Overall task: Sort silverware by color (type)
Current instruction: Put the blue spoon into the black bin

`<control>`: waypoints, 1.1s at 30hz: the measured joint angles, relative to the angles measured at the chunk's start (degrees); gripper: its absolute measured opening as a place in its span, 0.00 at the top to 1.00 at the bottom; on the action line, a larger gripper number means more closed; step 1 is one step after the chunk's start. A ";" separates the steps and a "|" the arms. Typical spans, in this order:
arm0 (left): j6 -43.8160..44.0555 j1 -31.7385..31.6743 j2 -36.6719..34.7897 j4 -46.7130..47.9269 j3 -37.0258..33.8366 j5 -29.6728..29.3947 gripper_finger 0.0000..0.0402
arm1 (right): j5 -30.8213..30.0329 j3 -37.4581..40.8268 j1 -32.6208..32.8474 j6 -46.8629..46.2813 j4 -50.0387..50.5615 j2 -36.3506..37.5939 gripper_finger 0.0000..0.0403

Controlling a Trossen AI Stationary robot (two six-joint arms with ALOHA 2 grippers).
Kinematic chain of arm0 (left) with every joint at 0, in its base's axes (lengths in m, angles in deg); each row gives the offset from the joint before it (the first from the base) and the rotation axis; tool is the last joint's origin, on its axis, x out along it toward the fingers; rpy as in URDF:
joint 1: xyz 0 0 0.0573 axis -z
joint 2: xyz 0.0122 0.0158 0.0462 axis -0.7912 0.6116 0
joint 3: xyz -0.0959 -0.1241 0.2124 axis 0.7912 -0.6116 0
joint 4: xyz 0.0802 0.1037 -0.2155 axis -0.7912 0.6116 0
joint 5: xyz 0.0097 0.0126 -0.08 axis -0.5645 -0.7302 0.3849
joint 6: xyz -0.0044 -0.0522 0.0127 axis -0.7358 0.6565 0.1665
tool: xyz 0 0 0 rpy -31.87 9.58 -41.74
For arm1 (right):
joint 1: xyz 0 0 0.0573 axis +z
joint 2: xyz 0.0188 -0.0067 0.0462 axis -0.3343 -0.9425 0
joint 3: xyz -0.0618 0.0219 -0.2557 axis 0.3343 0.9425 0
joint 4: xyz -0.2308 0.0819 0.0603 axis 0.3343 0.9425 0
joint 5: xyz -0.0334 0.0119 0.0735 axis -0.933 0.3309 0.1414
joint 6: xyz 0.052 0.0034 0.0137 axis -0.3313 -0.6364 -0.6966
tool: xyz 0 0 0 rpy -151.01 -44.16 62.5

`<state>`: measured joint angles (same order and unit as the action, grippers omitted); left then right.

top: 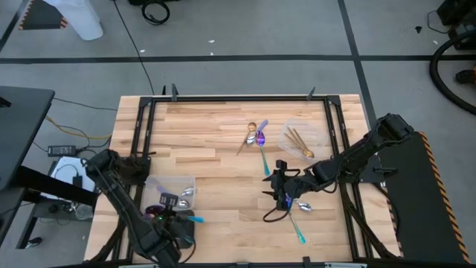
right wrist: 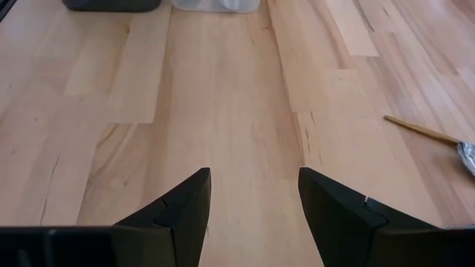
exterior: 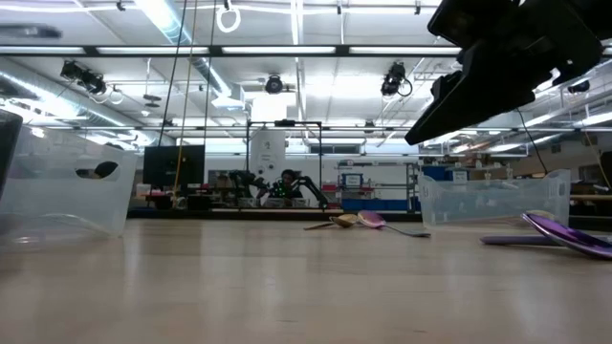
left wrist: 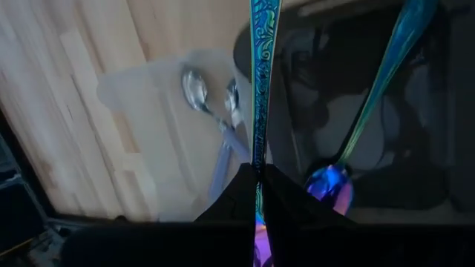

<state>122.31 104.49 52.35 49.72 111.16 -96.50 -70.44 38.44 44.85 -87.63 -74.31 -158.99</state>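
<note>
While gripped, silver spoons (left wrist: 200, 96) in clear tray (left wrist: 141, 81)

Pale matt wooden table (top: 216, 156); translucent plastic trays (exterior: 492, 199); glossy iridescent metal spoon (left wrist: 261, 89) with embossed handle; polished silver spoons (left wrist: 197, 89); matt dark fingers (right wrist: 178, 211).

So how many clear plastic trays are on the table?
2. One clear tray sits on the left side, holding silver spoons; the other clear tray on the right side holds gold utensils. None seems hidden.
</note>
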 joint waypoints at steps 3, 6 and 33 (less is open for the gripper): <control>-0.31 0.77 -0.07 -0.15 -2.26 0.18 0.96 | -0.04 0.00 0.34 -0.09 -0.01 0.00 0.47; -2.30 1.56 -0.14 -1.03 -4.74 1.78 0.96 | -0.04 0.00 0.54 -0.11 -0.35 0.00 0.47; -5.91 2.35 -3.72 -7.56 -10.12 6.85 0.99 | -0.24 0.02 0.59 -0.63 -0.42 -0.02 0.48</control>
<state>116.40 106.85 48.63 42.17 101.04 -89.64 -70.68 38.46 45.44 -88.26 -74.72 -159.01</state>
